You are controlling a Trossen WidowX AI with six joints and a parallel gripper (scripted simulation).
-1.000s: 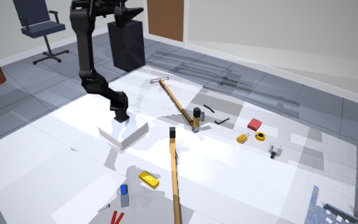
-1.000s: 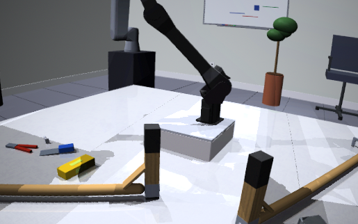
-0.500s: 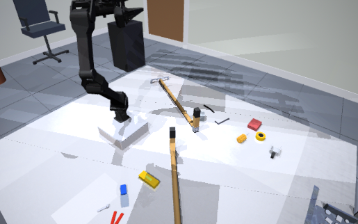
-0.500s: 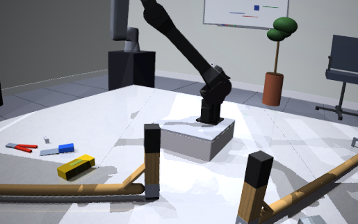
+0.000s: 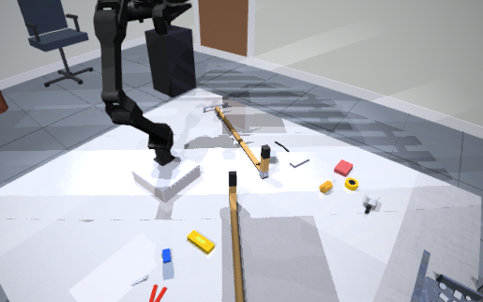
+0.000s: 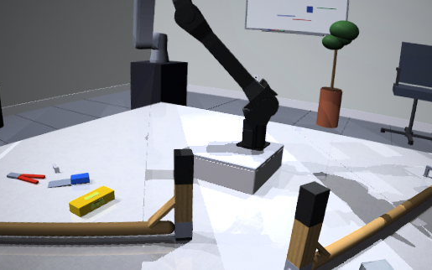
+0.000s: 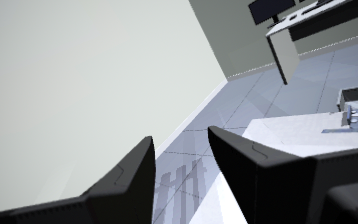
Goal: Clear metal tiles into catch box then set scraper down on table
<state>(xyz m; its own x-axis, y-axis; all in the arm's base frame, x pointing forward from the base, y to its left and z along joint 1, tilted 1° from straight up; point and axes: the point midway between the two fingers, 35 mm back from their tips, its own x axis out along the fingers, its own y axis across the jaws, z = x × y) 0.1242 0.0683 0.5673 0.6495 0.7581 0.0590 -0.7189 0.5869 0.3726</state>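
Observation:
My gripper (image 5: 184, 8) (image 7: 180, 137) is raised high above the table. Its fingers stand partly apart with nothing between them. A wooden-handled scraper (image 5: 237, 136) (image 6: 378, 224) lies with its metal head at the back of the table and its black-capped grip upright. A second wooden handle (image 5: 237, 253) (image 6: 72, 228), also with an upright black-capped grip, runs out of view at the front. The steel plate (image 5: 421, 277) (image 7: 351, 118) is partly in view at the right, with several small pale tiles (image 5: 457, 294) on it. The catch box (image 7: 339, 100) is partly visible beside it.
A yellow block (image 5: 201, 241) (image 6: 91, 201), a blue-handled tool (image 5: 166, 256) (image 6: 80, 179) and red-handled pliers (image 6: 30, 178) lie on one side. A red block (image 5: 343, 168), a yellow tape roll (image 5: 352, 183) and an orange piece (image 5: 325, 187) lie on the other. The arm stands on a pale pedestal (image 6: 227, 173).

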